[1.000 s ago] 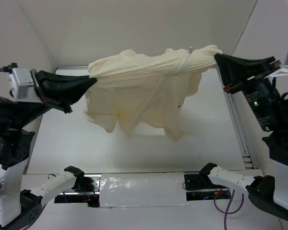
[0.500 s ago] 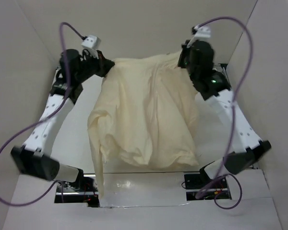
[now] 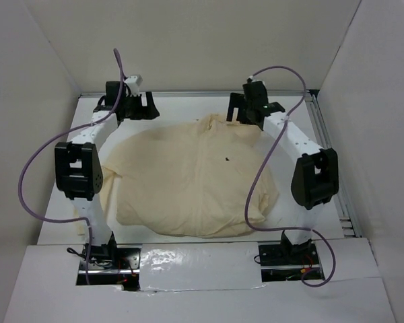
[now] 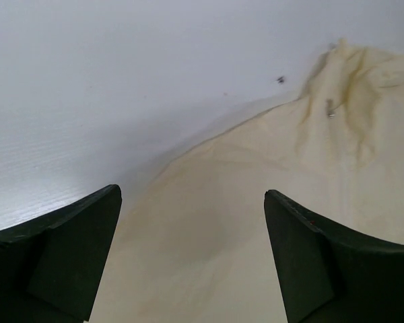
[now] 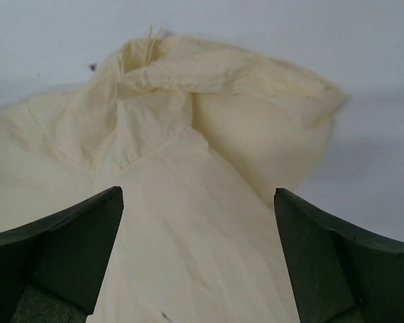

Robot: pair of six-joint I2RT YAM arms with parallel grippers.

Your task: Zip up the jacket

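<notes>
The pale cream-yellow jacket (image 3: 188, 182) lies spread flat on the white table, collar end toward the far wall. A centre front seam (image 3: 200, 168) runs down it, with a small dark mark (image 3: 227, 159) just right of it. My left gripper (image 3: 136, 108) hovers open at the jacket's far left corner, and only fabric (image 4: 256, 229) and table show between its fingers (image 4: 67, 249). My right gripper (image 3: 252, 111) stands open over the collar. The bunched collar and hood (image 5: 188, 74) show beyond its gap (image 5: 198, 195). A small metal piece (image 4: 330, 111) sits in the folds.
White walls close in the table on three sides. A metal rail (image 3: 330, 168) runs along the right edge. Purple cables (image 3: 30, 175) loop off both arms. The arm bases (image 3: 101, 252) stand at the near edge, and the left arm's elbow (image 3: 77, 168) overlaps the jacket's left sleeve.
A second ago both grippers held the jacket stretched in the air. They carried it back, laid it flat on the table, and both have let go and opened.
</notes>
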